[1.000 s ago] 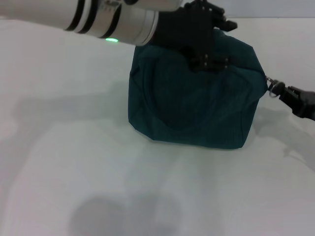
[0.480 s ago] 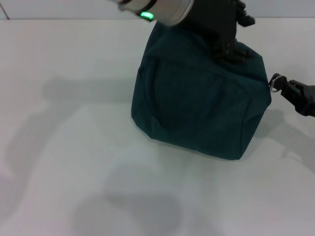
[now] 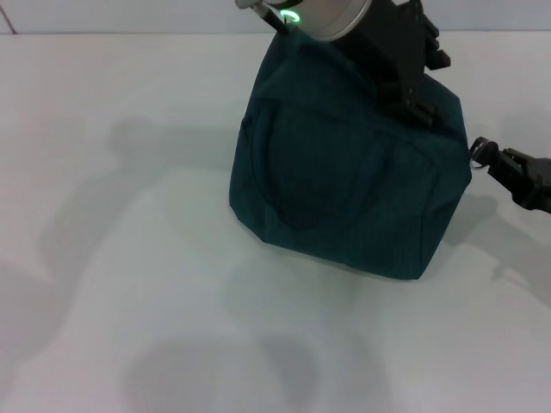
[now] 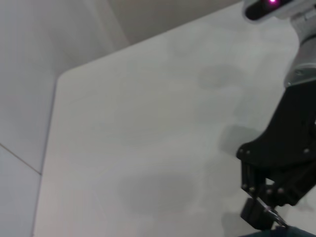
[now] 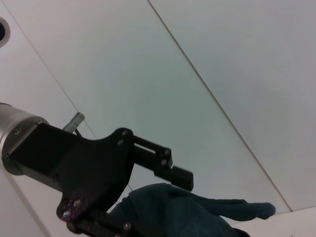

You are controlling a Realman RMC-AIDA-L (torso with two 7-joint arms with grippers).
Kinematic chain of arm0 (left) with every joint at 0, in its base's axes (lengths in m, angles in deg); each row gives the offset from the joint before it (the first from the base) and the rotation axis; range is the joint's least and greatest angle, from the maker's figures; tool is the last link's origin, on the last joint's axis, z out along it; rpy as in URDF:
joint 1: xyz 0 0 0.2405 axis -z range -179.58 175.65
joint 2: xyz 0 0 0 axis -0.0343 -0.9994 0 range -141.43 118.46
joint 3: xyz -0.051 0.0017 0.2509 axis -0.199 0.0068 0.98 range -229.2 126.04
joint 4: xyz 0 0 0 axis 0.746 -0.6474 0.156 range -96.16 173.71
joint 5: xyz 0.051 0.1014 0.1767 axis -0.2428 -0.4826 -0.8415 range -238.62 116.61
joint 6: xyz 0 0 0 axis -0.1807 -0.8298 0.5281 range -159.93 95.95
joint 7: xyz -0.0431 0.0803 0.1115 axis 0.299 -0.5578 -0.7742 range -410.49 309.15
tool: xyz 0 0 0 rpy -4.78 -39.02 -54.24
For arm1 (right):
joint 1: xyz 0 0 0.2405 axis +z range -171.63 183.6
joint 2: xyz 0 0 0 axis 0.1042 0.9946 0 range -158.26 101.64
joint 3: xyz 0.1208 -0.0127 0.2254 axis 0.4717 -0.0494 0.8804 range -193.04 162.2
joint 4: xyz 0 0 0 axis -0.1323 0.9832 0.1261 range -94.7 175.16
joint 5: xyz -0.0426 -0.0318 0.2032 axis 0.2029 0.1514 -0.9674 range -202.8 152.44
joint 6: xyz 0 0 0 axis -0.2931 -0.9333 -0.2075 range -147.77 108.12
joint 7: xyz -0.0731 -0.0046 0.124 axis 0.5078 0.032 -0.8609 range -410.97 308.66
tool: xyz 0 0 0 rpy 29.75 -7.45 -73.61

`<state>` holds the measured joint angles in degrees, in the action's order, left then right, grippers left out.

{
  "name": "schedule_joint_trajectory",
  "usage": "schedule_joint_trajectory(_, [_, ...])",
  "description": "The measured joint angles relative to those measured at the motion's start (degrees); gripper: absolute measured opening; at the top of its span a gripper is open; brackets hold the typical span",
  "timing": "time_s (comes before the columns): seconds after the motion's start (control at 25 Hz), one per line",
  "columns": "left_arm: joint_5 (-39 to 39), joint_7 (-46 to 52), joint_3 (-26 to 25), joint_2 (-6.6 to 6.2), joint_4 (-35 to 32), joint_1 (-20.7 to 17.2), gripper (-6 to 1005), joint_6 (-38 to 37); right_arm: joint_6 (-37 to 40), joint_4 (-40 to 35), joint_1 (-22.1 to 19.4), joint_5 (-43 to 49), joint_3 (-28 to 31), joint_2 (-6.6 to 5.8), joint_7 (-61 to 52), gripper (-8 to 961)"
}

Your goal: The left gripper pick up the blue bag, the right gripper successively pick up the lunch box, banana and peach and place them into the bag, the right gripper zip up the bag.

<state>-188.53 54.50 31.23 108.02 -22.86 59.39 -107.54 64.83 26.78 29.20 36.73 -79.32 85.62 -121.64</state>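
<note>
The blue bag (image 3: 344, 189) stands on the white table, tilted, with its top corner raised. My left gripper (image 3: 413, 95) is part open around the cloth at the bag's top; the right wrist view shows this left gripper (image 5: 170, 182) with the bag (image 5: 187, 212) between its open jaws. At the bag's right end my right gripper (image 3: 495, 161) is shut on the metal zipper pull (image 3: 478, 148). The left wrist view shows the right gripper (image 4: 264, 210) pinching the pull (image 4: 270, 214). The lunch box, banana and peach are out of view.
The white table (image 3: 129, 258) spreads around the bag, with arm shadows on its left and front. Its far edge and a pale wall show in the left wrist view.
My left arm has swung up and to the right, its gripper opening wider, and the bag now leans. The right gripper has stayed at the zipper pull.
</note>
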Motion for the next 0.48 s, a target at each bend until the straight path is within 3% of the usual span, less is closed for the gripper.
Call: schedule_joint_trajectory(0.48, [-1.58, -0.25, 1.06, 0.32, 7.25, 3.9, 567, 0.13, -0.22, 0.09, -0.89, 0.98, 0.01, 0.75, 0.35, 13])
